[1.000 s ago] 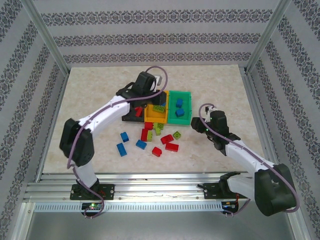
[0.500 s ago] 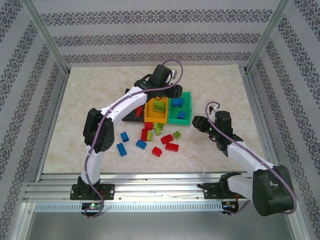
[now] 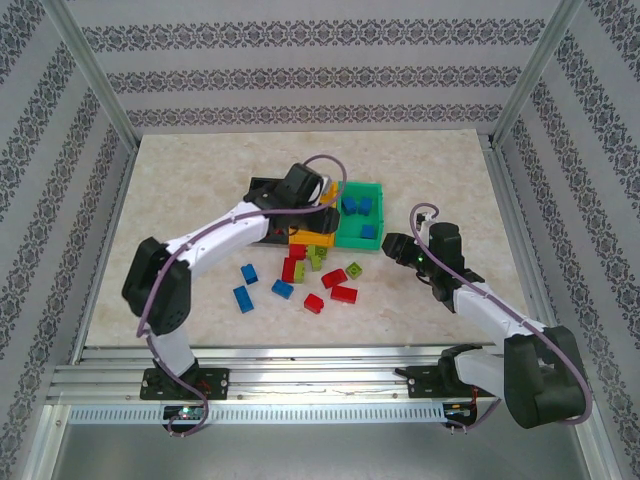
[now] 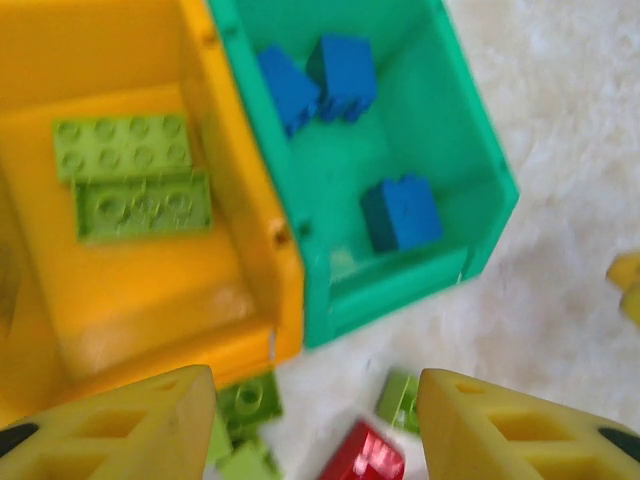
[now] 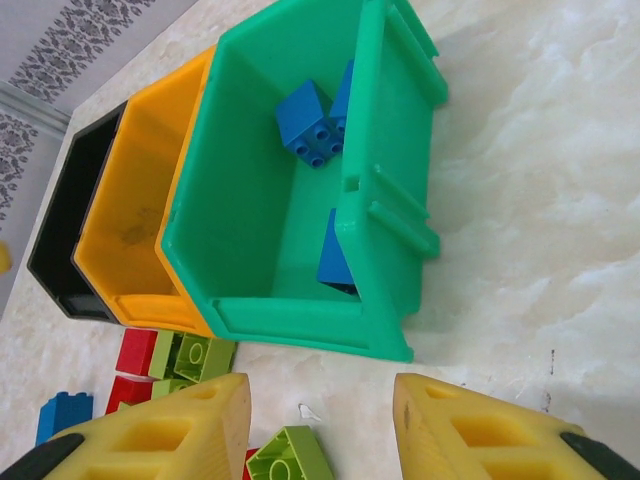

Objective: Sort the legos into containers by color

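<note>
From above, the left arm (image 3: 225,222) stretches across the black bin (image 3: 256,186) and the orange bin (image 3: 300,238), hiding much of both. The left pincer (image 3: 322,200) hangs over the orange bin, and I cannot tell its spread from here. The green bin (image 3: 362,243) sits against the orange one with blue bricks (image 3: 352,206) inside. The right pincer (image 3: 392,245) hovers just right of the green bin's near corner. Loose bricks (image 3: 313,303) in red, blue and green lie scattered on the table (image 3: 190,180) in front of the bins.

The left wrist view shows what the arm hides. Two green plates (image 4: 130,180) lie flat, side by side, in the orange bin (image 4: 240,350), and three blue bricks sit in the green bin (image 4: 400,290). The left pincer (image 4: 315,400) is spread wide with nothing between its fingers. A blurred yellow shape (image 4: 625,280) at the right edge is perhaps the other pincer.

In the right wrist view, the right pincer (image 5: 320,400) is likewise apart and empty. A green brick (image 5: 290,455) lies on the table below the gap. The three bins stand in a row, and red bricks (image 5: 135,352) lie near the orange bin's front.
</note>
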`<action>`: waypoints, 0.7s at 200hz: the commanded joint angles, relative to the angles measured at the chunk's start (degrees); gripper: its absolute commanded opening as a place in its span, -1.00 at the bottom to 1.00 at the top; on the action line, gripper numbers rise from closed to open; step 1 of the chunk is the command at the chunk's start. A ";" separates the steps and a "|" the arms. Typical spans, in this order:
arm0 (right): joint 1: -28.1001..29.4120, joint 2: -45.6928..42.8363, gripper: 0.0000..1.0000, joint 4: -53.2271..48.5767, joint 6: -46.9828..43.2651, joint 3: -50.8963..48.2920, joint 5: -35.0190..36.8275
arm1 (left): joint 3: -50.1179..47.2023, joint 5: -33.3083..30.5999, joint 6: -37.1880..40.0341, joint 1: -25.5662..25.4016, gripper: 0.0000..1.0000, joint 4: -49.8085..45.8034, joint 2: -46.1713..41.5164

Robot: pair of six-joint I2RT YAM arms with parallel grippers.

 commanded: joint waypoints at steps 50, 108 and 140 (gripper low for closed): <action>1.93 0.27 -0.14 0.21 -1.67 0.84 1.04 | -18.84 -5.39 0.51 -2.53 0.10 0.24 -12.48; 4.85 3.96 -0.14 0.89 -2.57 2.27 1.46 | -24.10 -7.65 -1.73 -3.51 0.08 1.32 -15.25; 6.09 4.79 -0.14 0.31 -3.32 2.88 2.47 | -25.12 -7.55 -2.40 -4.77 0.07 0.40 -13.99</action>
